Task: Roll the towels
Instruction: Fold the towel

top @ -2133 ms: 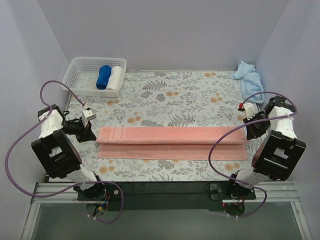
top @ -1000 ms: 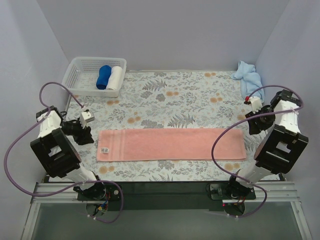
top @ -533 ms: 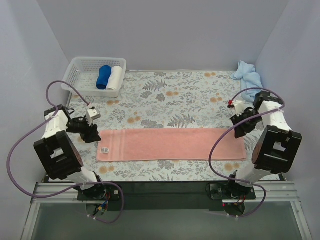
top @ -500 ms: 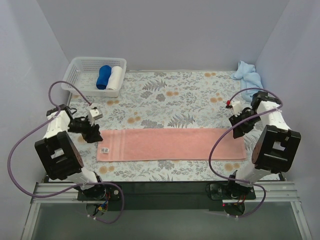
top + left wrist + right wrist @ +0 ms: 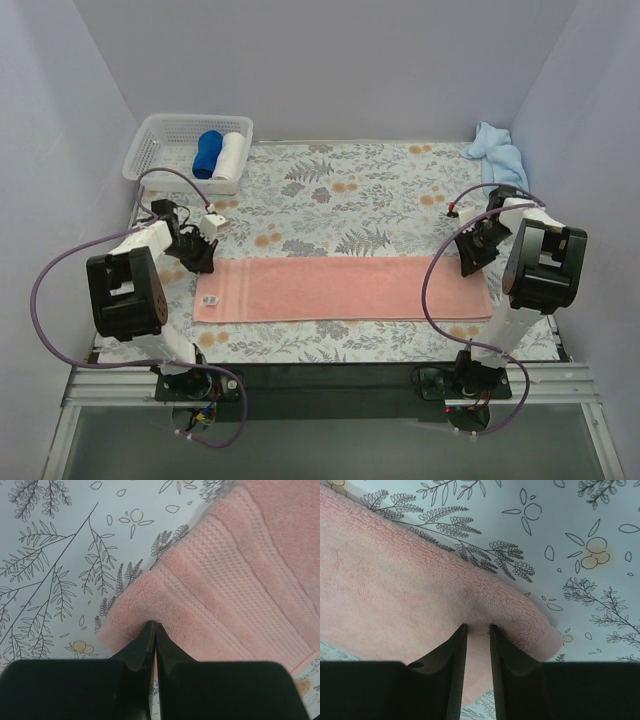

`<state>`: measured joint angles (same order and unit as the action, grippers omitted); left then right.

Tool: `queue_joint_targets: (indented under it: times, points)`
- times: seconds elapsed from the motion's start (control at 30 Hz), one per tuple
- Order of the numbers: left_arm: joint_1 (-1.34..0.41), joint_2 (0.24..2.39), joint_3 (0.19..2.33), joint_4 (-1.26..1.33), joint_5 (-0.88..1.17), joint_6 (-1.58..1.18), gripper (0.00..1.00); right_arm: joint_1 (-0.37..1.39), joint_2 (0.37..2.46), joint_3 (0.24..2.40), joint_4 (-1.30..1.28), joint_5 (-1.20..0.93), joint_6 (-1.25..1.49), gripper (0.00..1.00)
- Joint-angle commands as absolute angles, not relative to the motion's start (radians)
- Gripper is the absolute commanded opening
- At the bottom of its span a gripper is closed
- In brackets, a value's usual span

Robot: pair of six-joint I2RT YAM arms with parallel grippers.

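The salmon-pink towel (image 5: 340,288) lies flat in a long folded strip across the near part of the table, its small tag (image 5: 210,299) at the left end. My left gripper (image 5: 205,262) is down at the strip's far left corner. In the left wrist view its jaws (image 5: 152,625) are shut, pinching the edge of the pink towel (image 5: 240,580). My right gripper (image 5: 468,267) is at the far right corner. In the right wrist view its jaws (image 5: 478,626) stand narrow with the bulging fold of pink terry (image 5: 395,580) squeezed between them. The light sky-blue towel (image 5: 497,155) lies crumpled at the far right.
A white basket (image 5: 160,150) at the far left holds a dark blue roll (image 5: 208,153) and a white roll (image 5: 231,155). The flower-print cloth (image 5: 350,195) covers the table. Purple cables loop beside both arms. Walls close in on three sides.
Both grippers swung inward from the table's sides and came down on the pink towel's far corners. Their jaws closed there. The towel strip has stayed flat over the last second.
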<state>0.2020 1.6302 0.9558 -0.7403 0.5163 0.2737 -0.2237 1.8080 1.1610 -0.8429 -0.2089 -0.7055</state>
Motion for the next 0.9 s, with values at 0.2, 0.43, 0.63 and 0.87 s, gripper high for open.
queue_joint_targets:
  times: [0.2, 0.43, 0.63, 0.87]
  points:
    - [0.225, 1.735, 1.035, -0.597, 0.347, 0.184, 0.0, -0.178, 1.897, 1.256, -0.769, -0.183, -0.614, 0.27]
    - [0.293, 1.85, 1.184, -0.588, 0.307, 0.156, 0.0, -0.121, 2.002, 1.4, -0.759, -0.172, -0.554, 0.27]
    - [0.318, 1.908, 1.298, -0.652, 0.371, 0.166, 0.0, -0.083, 2.088, 1.56, -0.768, -0.164, -0.514, 0.27]
    - [0.316, 1.777, 1.379, -0.753, 0.527, 0.213, 0.15, -0.098, 1.976, 1.618, -0.874, -0.277, -0.496, 0.42]
